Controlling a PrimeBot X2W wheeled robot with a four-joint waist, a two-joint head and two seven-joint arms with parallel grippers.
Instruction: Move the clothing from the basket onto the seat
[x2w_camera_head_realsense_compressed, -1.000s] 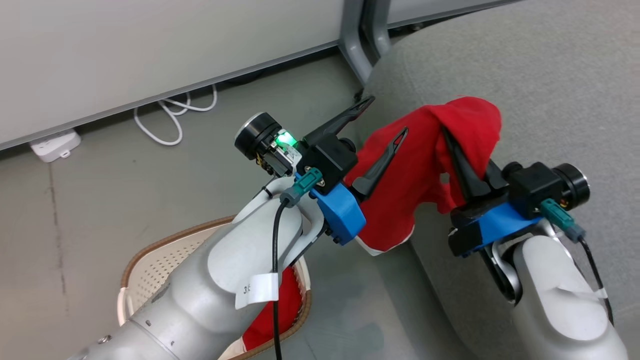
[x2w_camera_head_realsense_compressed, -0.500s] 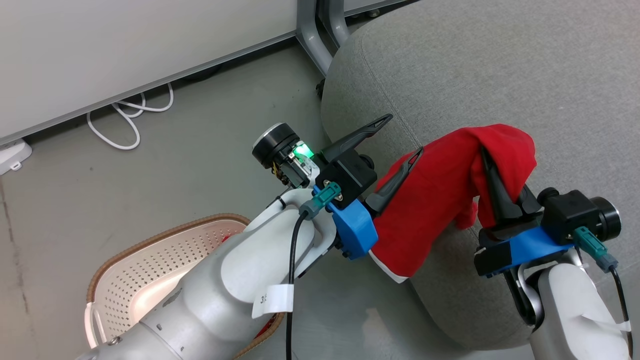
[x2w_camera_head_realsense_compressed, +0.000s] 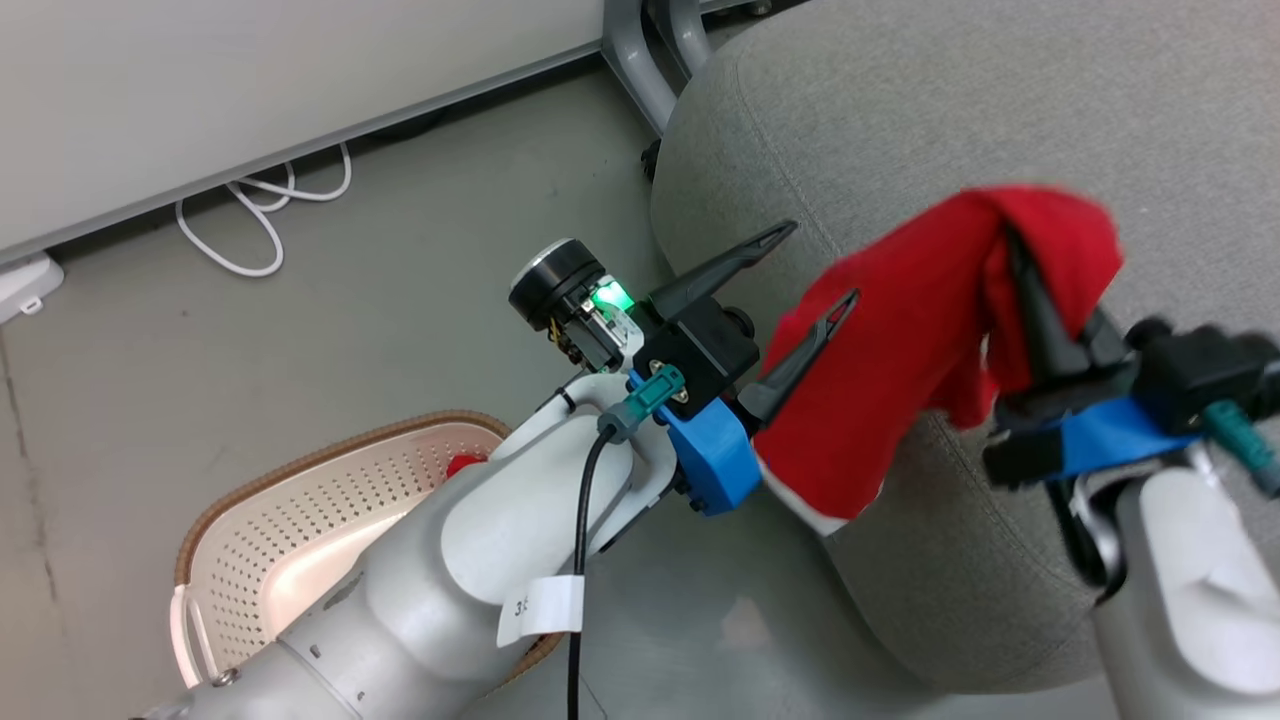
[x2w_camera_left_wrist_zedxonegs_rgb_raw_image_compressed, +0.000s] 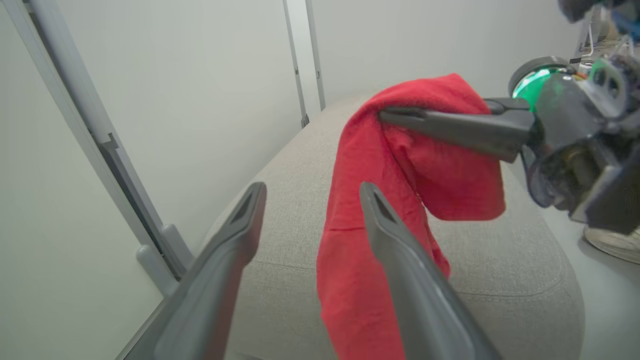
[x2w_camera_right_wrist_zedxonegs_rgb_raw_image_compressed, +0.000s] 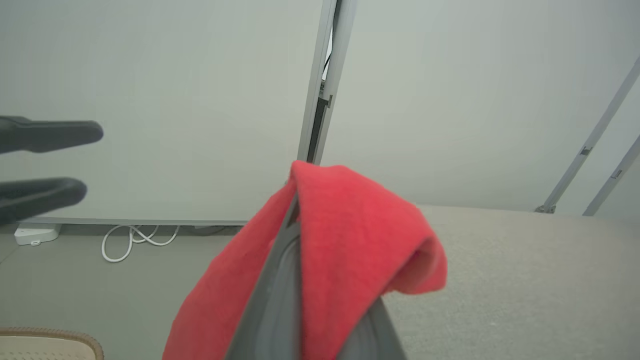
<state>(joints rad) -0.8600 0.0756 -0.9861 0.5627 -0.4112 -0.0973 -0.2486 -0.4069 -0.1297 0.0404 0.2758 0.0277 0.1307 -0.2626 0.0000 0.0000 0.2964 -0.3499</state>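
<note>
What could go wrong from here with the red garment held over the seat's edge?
1. The red garment hangs from the shut right gripper, partly past the rounded edge of the seat; let go here, it may slide to the floor.
2. The open left gripper sits close beside the garment and could snag it.

The light is soft and even, with no dark shadows. In the head view the right end effector (x2w_camera_head_realsense_compressed: 1015, 250) and the red clothing (x2w_camera_head_realsense_compressed: 900, 370) look smeared. A green light (x2w_camera_head_realsense_compressed: 610, 297) glows. The floor (x2w_camera_head_realsense_compressed: 400, 330) shines a little. In the left wrist view, the right end effector (x2w_camera_left_wrist_zedxonegs_rgb_raw_image_compressed: 311, 189) looks fuzzy, and the wall posts (x2w_camera_left_wrist_zedxonegs_rgb_raw_image_compressed: 75, 110) lean.
</note>
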